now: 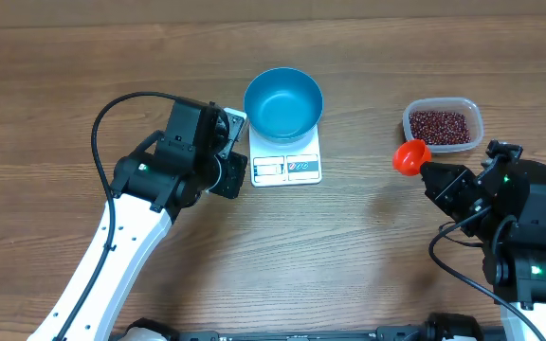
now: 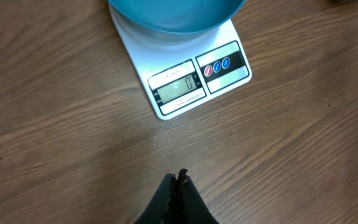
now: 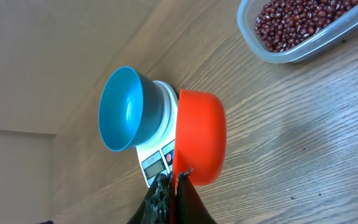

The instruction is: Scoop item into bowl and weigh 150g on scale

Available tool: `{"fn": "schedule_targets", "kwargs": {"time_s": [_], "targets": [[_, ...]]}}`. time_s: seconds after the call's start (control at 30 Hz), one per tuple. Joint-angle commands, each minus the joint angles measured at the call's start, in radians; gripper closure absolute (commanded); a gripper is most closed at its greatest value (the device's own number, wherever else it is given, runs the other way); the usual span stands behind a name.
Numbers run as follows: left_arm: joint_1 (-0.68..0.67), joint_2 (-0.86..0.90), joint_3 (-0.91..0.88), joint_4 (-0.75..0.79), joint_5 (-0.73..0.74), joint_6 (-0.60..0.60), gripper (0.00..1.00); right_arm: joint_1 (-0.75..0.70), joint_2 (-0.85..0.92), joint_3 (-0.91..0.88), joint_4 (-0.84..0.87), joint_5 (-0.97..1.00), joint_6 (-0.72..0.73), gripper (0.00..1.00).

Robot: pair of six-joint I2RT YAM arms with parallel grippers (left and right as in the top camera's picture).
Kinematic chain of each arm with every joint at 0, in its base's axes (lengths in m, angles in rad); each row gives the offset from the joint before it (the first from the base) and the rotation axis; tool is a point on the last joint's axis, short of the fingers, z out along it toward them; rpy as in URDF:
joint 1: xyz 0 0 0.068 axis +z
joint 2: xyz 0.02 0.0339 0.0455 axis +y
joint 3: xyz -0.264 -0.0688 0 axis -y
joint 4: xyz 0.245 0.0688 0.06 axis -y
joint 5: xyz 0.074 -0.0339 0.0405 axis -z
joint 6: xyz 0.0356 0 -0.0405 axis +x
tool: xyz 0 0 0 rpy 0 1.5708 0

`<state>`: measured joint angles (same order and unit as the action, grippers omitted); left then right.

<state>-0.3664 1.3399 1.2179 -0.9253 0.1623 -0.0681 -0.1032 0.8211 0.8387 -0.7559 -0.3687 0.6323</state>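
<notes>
So the beans (image 1: 440, 124) are all sitting in the clear tub (image 1: 478, 119) off on the right side. The bowl (image 1: 283, 102) is parked on the scale (image 1: 287, 169) mid-table and looks empty, and the display (image 2: 178, 87) seems to read zero, so I'd say no scooping has landed yet. The right claw (image 3: 174, 182) is pinched tight on the handle end of an orange scoop (image 1: 410, 156), which hangs just beside the tub's near corner and is tipped on its side. I can't see into it, but at that angle it's probably empty. The left claw (image 2: 179, 180) is shut all the way with nothing in it, hovering over bare table (image 1: 349, 246) right next to the scale's left edge. What worries me: nothing is holding that tub, so digging in hard could just shove it along or tip it and send beans everywhere. The carry from tub to bowl crosses a stretch of open wood, and any wobble or an overfull scoop means beans rolling off. The bowl is about as wide as the scale, so a clip on its rim could slide it off or skew the reading. The left arm being that close could also nudge the scale. And fat scoops near the end make overshooting the target easy.
</notes>
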Motion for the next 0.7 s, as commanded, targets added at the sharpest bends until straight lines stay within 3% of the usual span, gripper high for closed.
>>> {"fn": "schedule_targets", "kwargs": {"time_s": [0.0,0.3,0.67], "targets": [[0.0,-0.006,0.004,-0.018,0.014,-0.014,0.96,-0.004,-0.007,0.056,-0.003,0.013,-0.013,0.96],[0.0,-0.003,-0.006,-0.031,-0.01,0.171,0.96,-0.004,-0.007,0.093,-0.039,0.009,-0.013,0.96],[0.0,0.001,-0.141,0.072,-0.039,0.22,0.96,-0.004,-0.007,0.107,-0.074,0.009,-0.013,0.96]]}}
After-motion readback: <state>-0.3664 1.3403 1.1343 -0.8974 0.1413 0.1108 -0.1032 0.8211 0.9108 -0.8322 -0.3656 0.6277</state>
